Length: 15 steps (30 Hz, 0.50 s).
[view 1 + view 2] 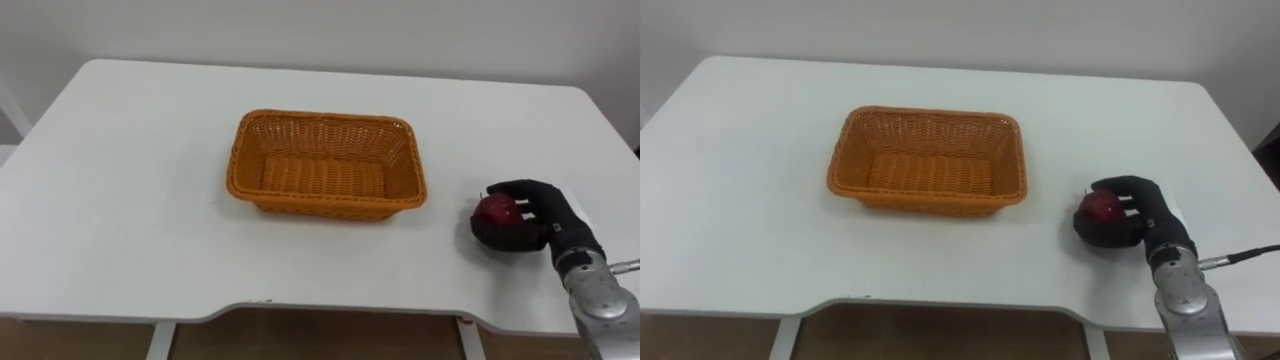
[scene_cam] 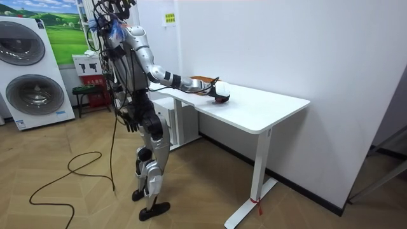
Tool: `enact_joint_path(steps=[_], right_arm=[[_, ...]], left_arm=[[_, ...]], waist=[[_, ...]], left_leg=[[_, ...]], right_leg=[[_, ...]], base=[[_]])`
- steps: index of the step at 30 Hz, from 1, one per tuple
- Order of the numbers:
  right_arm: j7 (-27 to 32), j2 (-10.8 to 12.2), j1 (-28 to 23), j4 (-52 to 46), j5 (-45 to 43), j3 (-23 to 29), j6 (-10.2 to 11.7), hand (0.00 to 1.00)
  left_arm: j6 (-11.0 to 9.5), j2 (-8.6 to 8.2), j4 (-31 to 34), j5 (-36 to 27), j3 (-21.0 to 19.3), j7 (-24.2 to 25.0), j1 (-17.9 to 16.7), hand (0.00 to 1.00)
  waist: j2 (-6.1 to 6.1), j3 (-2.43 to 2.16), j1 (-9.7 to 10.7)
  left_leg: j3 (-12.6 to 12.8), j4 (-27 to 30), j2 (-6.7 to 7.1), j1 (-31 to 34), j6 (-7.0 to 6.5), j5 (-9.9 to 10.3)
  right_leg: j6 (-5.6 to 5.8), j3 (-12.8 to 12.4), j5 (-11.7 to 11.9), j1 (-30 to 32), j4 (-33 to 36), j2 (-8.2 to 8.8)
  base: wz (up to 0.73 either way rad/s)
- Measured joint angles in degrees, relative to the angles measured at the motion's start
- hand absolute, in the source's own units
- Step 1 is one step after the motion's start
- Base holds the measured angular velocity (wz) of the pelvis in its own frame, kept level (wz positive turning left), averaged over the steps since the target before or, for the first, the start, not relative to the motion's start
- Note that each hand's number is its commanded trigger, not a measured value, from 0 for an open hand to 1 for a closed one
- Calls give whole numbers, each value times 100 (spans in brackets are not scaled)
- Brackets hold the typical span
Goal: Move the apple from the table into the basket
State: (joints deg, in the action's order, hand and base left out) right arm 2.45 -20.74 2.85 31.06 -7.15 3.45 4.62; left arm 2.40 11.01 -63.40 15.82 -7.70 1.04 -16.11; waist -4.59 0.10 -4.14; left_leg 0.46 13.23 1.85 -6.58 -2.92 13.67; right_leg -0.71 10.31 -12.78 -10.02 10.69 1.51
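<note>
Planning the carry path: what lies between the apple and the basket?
Nothing: the left eye view shows bare table between the basket and the apple, which the right hand grips.

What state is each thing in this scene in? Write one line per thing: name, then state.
basket: upright, empty.
apple: outside the basket, to its right, down at the table top.
right hand: fingers curled round the apple.
left hand: hanging at the robot's side.
table: carries the basket near its middle.
</note>
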Motion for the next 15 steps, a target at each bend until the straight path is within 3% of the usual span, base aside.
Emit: enact_joint_path(steps=[7, 15], right_arm=[[362, 0, 95, -628, 26, 25, -50, 100], [819, -18, 381, -1440, 142, 35, -15, 100]], left_arm=[[-6, 29, -21, -36, 0, 72, 96, 0], [-43, 89, 35, -2, 1, 31, 141, 0]], waist=[[-40, 27, 58], [68, -13, 68]], left_leg=[[4, 39, 0, 110, 0, 0], [14, 21, -4, 101, 0, 0]], right_leg=[[-8, -54, 6, 99, 16, -44], [-7, -66, 6, 99, -1, -49]], base=[[0], [0]])
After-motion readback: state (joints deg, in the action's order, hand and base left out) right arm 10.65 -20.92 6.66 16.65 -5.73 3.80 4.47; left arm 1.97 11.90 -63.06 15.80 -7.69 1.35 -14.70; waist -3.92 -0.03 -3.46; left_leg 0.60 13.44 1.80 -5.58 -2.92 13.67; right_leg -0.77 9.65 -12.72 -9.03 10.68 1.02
